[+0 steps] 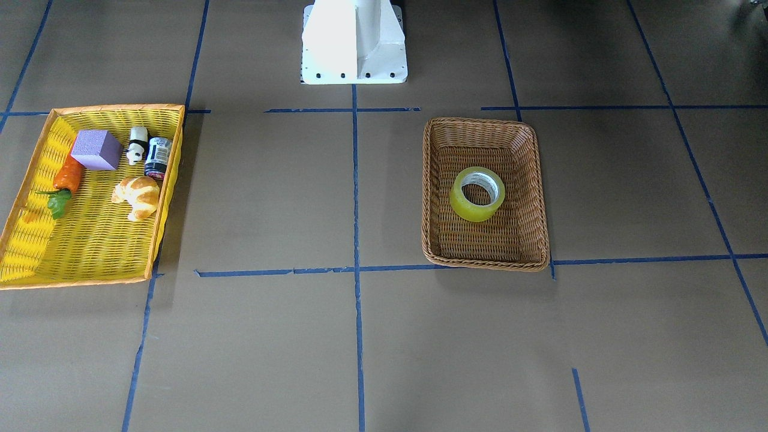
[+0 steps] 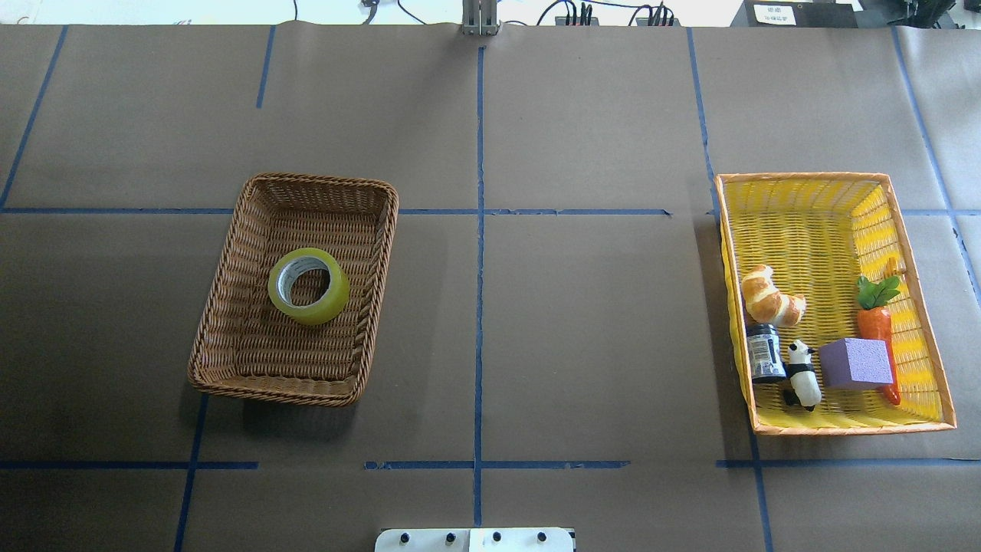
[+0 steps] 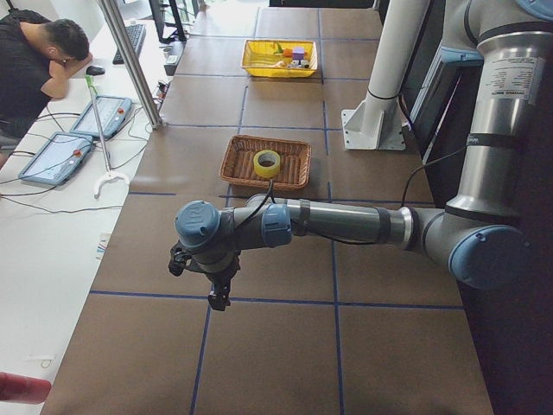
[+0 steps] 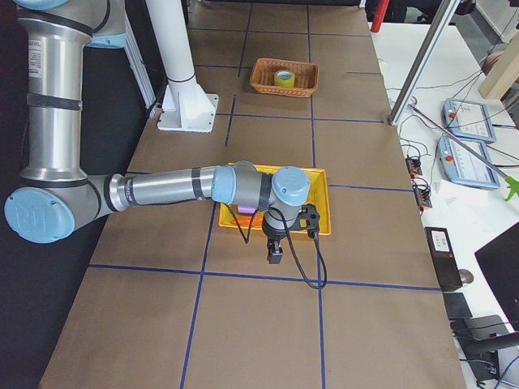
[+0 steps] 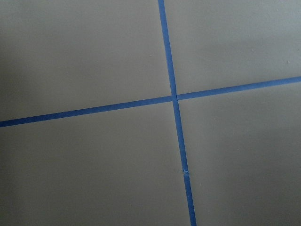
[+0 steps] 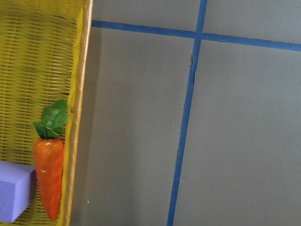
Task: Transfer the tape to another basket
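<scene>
Two baskets are sitting well apart on the bench (image 2: pixel 582 345). The tape (image 2: pixel 309 285) is lying flat, hole up, near the middle of the brown wicker basket (image 2: pixel 230 299) on the robot's left side, and it is touching none of the walls.

Both arms are hanging well away from it. The left fingers (image 3: pixel 219 296) are hovering over bare bench beyond the left end, and the right fingers (image 4: pixel 276 255) are hovering just beside the yellow tray (image 2: pixel 805 222). Nothing is showing in either pair. I cannot tell how far open they are, since only the side cameras are catching them and the wrist cameras are showing no fingertips.

If the tape is yet to be lifted, the left arm is looking better placed. Coming straight down with one finger in the hole and one outside the roll should be giving a firm hold clear of the raised walls. The tray's far half is offering room away from the croissant (image 2: pixel 770 297), carrot (image 2: pixel 877 330) and purple block (image 2: pixel 856 363).

Whether the tape is starting here or finishing here is not showing.
</scene>
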